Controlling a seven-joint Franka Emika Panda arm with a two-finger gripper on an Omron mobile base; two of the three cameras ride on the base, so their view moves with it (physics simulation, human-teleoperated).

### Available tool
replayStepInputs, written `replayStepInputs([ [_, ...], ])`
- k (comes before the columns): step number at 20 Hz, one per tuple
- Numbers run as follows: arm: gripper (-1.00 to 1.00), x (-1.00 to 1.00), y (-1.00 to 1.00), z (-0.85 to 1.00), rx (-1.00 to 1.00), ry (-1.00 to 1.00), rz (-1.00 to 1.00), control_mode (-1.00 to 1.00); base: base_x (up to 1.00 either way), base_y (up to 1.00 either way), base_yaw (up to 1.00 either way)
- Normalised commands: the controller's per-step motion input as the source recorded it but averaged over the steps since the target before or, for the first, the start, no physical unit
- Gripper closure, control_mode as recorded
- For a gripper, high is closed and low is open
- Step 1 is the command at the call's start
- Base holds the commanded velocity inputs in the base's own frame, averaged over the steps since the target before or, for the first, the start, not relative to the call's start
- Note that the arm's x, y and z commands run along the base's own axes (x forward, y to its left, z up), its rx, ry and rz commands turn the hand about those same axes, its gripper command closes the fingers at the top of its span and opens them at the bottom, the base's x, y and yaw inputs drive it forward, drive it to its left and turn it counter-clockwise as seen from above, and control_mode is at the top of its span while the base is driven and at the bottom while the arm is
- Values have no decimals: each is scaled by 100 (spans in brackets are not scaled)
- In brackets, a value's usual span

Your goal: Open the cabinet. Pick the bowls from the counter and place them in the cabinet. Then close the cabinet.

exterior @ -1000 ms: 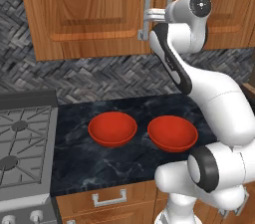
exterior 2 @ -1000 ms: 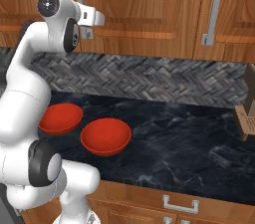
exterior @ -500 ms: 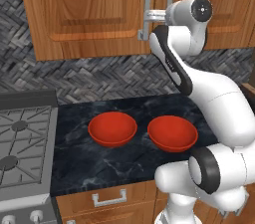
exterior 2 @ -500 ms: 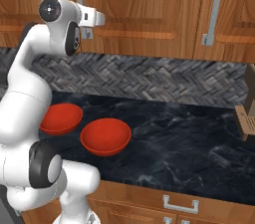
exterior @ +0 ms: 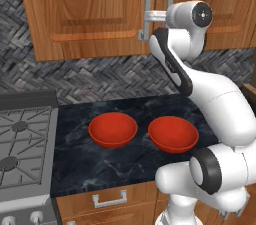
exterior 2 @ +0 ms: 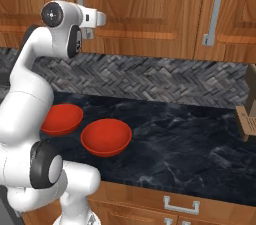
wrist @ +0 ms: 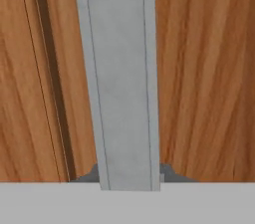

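Wooden cabinet is not opened yet; gripper closes on its handle; bowls wait on counter.

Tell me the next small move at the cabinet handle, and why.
Probably close the gripper on the right door's handle: in the hand view the bar sits close between the fingertips, the cabinet is shut, and both red bowls wait on the counter.

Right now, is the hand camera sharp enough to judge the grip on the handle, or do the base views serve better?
Hand view: soft and very close, the silver handle fills the middle and the fingertips barely show, so the grip is unclear. Left base view: evenly lit, the gripper is at the cabinet handle. Right base view: crisp, mild gloss on the bowls.
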Motion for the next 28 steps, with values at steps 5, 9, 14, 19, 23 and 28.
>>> replayStepInputs([
  [5,100,-15,0,0,0,0,0,-100,0,0,0],
  [9,100,-97,-10,0,1,-5,-1,-100,0,0,0],
  [14,100,-100,-54,0,10,-8,-7,-100,0,0,0],
  [19,100,-100,-95,4,21,-5,-13,-100,0,0,0],
  [23,100,-100,-100,23,26,1,-15,-100,0,0,0],
  [28,100,-100,-100,37,24,7,-15,-100,0,0,0],
])
